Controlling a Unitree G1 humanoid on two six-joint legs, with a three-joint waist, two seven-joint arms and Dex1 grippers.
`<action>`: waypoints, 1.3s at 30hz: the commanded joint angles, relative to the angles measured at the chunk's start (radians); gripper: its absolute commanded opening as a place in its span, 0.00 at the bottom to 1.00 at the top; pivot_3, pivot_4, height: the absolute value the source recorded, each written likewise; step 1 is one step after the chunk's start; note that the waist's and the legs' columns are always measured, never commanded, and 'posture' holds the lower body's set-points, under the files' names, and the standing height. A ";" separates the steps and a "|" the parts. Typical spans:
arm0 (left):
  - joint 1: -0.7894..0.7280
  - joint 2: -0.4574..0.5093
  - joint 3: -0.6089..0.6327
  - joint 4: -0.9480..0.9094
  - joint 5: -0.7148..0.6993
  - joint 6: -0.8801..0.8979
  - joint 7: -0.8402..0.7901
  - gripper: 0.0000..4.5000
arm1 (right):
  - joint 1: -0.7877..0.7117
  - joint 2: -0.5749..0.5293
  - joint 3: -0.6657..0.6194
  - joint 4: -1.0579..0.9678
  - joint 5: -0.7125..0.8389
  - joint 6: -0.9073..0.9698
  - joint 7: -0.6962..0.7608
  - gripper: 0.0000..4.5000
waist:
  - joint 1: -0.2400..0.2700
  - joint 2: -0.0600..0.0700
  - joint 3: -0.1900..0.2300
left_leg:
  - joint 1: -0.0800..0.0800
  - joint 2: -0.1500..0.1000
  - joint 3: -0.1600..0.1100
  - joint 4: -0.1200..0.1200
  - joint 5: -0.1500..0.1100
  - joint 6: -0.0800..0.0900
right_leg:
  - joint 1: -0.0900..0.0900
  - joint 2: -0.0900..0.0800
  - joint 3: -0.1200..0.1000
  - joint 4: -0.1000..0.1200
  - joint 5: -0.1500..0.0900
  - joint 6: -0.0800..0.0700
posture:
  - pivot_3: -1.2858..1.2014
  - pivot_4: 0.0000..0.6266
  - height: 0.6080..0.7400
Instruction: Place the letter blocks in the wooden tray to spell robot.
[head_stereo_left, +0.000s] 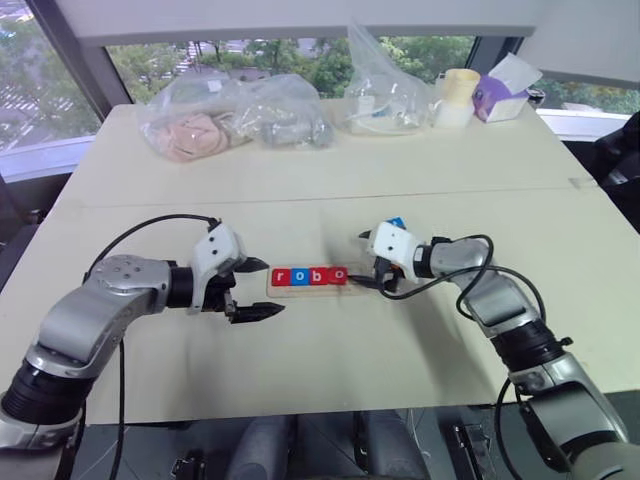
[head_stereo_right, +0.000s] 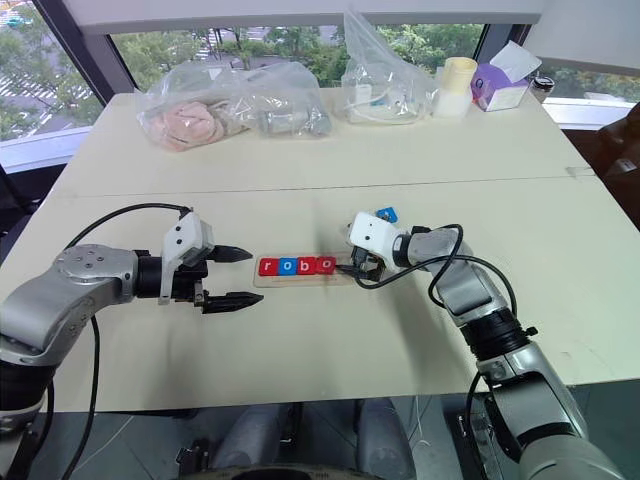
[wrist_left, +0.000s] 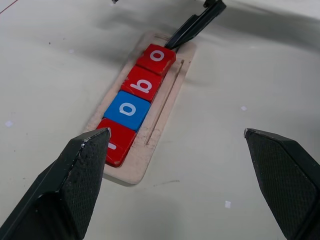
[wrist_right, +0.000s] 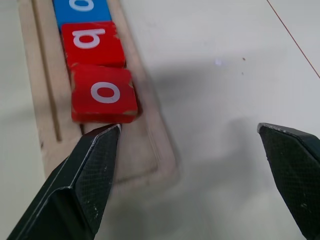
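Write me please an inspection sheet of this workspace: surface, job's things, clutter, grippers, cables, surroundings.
Surface: pale table, two boards meeting at a seam.
Job's things: wooden tray holds four letter blocks reading r, o, b, o; the end slot by the right gripper is empty. A blue block lies on the table behind the right gripper; its letter cannot be read.
Clutter: plastic bags, a roll of tape and a tissue box at the far edge.
Grippers: left gripper open, beside the tray's r end. Right gripper open, one finger at the last o block.
Cables: black cables loop over both arms.
Surroundings: windows with trees outside.
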 joint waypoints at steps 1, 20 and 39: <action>-0.008 -0.002 0.011 -0.023 -0.005 -0.005 0.006 1.00 | -0.033 0.005 -0.021 -0.002 -0.002 -0.027 -0.014 0.99 | 0.001 0.000 0.000 | 0.000 0.000 0.000 0.000 0.000 0.000 | 0.000 0.000 0.000 0.000 0.000 0.001 | 0.52 0.24 1.00; -0.035 -0.014 0.025 -0.029 -0.016 -0.001 0.026 1.00 | -0.094 -0.001 -0.285 -0.039 0.133 0.299 -0.154 0.99 | 0.000 0.000 0.000 | 0.000 0.000 0.000 0.000 0.000 0.000 | 0.000 0.000 0.000 0.000 0.000 0.000 | 0.52 0.24 1.00; -0.092 0.014 0.036 -0.037 -0.005 0.011 0.033 1.00 | -0.124 0.230 -0.355 0.277 0.128 0.432 -0.562 0.68 | -0.004 0.000 0.000 | 0.002 0.000 0.001 0.000 0.000 0.000 | 0.002 0.001 0.001 0.001 0.001 0.001 | 0.52 0.24 1.00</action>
